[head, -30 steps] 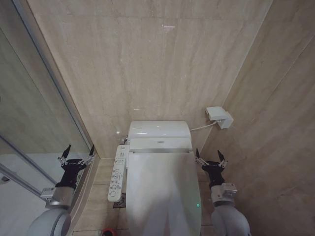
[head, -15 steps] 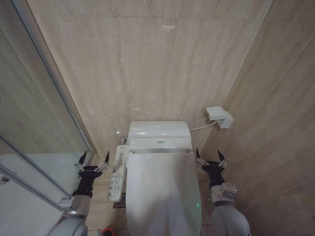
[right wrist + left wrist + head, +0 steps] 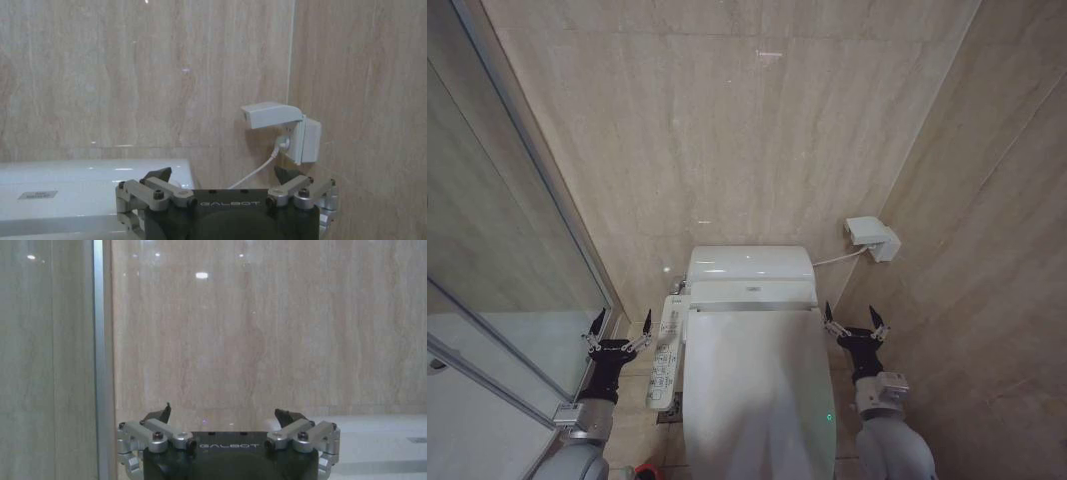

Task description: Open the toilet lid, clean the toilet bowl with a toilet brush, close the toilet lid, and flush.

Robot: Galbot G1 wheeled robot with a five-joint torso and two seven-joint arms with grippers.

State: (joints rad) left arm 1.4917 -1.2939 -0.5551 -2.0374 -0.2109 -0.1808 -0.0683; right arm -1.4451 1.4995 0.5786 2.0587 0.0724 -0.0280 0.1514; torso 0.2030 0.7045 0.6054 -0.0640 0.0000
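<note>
Fingers spread wide on both your left gripper (image 3: pixel 619 323) and right gripper (image 3: pixel 855 317), flanking the glossy white oval toilet lid (image 3: pixel 759 395), which lies shut; its front end is cut off by the frame.

Grey arms carry black end effectors (image 3: pixel 617 325) (silver-screwed knuckles, "GALBOT" lettering).
</note>
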